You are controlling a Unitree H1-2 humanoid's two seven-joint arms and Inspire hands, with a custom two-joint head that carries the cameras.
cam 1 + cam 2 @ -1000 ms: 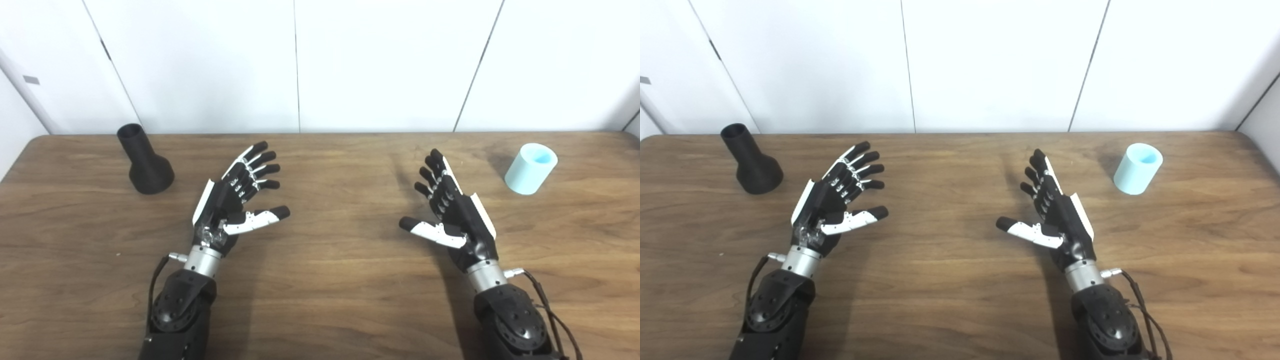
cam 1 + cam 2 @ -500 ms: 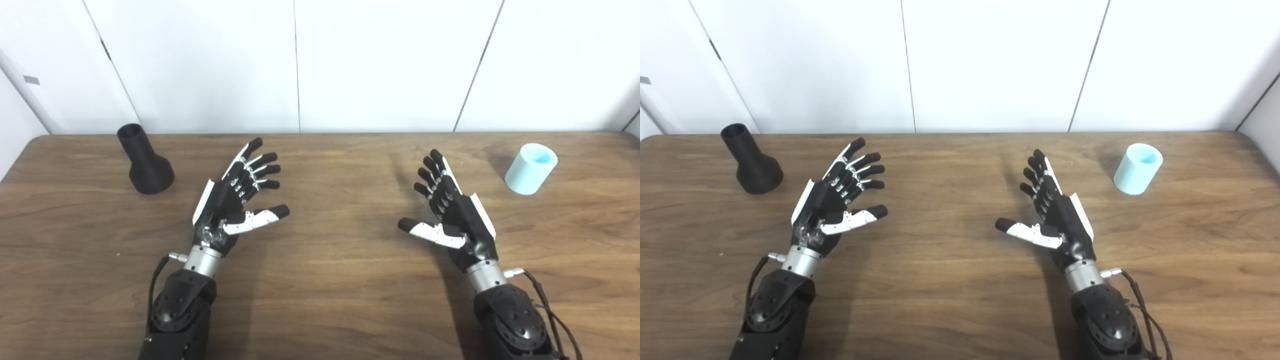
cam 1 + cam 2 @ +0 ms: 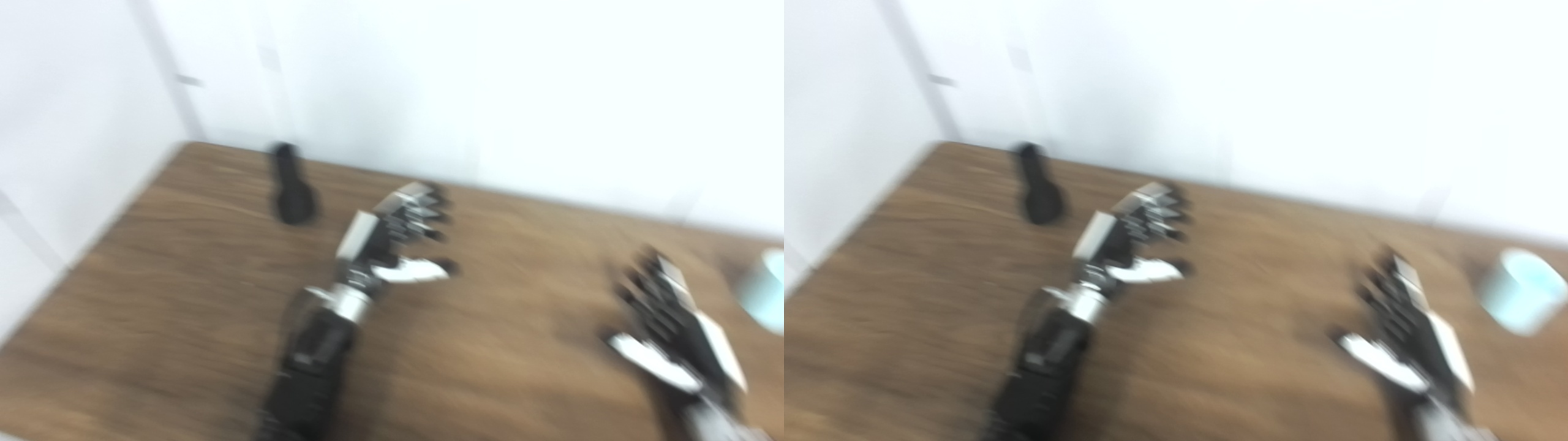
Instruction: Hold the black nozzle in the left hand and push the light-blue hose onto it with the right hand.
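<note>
Only the camera has swung left and blurred; nothing on the desk [image 3: 153, 294] has shifted. Both the left hand [image 3: 392, 236] and right hand [image 3: 670, 324] hover empty, fingers wide. Next (reaching step): left hand takes the nozzle [image 3: 291, 187], upper left; hose [image 3: 1522, 297] stands far right.

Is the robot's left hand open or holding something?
Open. The left hand holds nothing, fingers spread, thumb out; the nozzle stands apart on the table.

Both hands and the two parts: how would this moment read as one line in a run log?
left hand open, empty | right hand open, empty | black nozzle untouched on table | light-blue hose untouched | picture blurred
</note>
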